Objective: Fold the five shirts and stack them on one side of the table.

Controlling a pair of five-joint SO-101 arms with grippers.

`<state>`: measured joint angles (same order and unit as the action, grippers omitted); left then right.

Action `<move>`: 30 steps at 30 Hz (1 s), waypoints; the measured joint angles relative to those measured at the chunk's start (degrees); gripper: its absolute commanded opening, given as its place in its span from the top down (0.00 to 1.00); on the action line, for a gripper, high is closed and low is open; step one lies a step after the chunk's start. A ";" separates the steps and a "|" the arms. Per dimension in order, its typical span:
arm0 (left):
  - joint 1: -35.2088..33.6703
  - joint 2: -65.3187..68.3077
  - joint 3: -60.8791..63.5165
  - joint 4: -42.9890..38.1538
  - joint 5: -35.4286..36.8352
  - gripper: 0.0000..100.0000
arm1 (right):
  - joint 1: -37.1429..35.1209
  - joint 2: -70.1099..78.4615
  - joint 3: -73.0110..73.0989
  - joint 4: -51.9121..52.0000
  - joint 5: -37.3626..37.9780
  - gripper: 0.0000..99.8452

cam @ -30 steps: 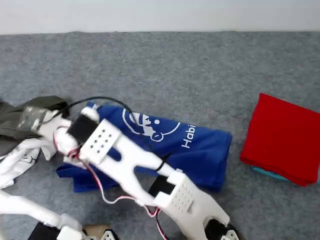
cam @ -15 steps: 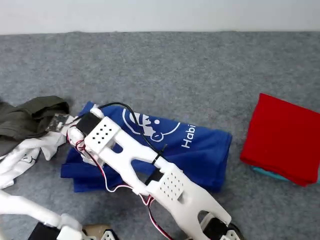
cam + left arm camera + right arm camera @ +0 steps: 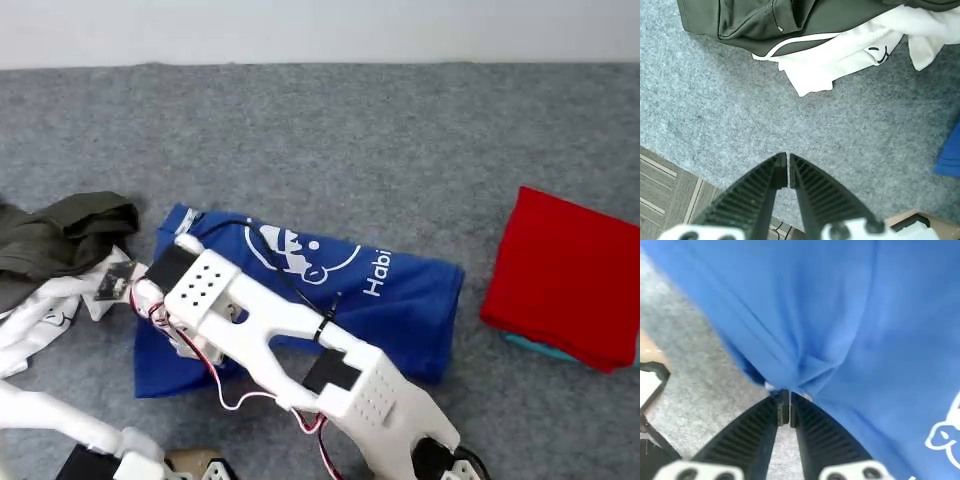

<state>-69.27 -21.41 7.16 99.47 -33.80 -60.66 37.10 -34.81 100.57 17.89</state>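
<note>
Over the last second the right arm has come down and closed its pincer on the blue shirt's (image 3: 400, 290) left end. The blue shirt lies mid-desk, half under that arm. The right pincer (image 3: 784, 407) is pressed together, pinching a bunched fold of the blue cloth. The left pincer (image 3: 788, 172) is pressed together on nothing, above the bare grey desk (image 3: 350, 140) near the crumpled white shirt (image 3: 40, 310). Well apart at the right, a folded red shirt (image 3: 565, 275) rests on a teal shirt (image 3: 530, 347).
</note>
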 measured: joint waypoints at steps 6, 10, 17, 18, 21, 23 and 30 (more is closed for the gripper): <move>0.00 0.00 0.00 0.00 -0.09 0.98 | 2.90 -0.18 -2.81 -3.43 -3.34 0.99; 0.00 0.00 0.00 0.00 -0.09 0.98 | 3.34 2.64 -2.90 -5.63 -3.87 0.99; 0.00 0.00 0.00 0.00 -1.14 0.98 | 2.02 7.38 -2.81 -0.09 -3.96 0.99; 0.00 0.00 0.00 0.00 -1.14 0.98 | 1.93 7.47 -2.46 -0.09 -3.96 0.99; 0.00 0.00 0.00 0.00 -1.14 0.98 | 1.93 7.38 0.44 -0.09 -3.96 0.99; 0.00 0.00 0.00 0.00 -1.14 0.98 | 1.93 7.12 4.04 -0.09 -3.96 0.99; 0.00 0.00 0.00 0.00 -1.23 0.98 | 4.48 -5.27 11.60 -0.09 -3.96 0.99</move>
<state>-69.27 -21.41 7.16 99.47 -35.03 -56.18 31.82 -23.21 100.48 13.93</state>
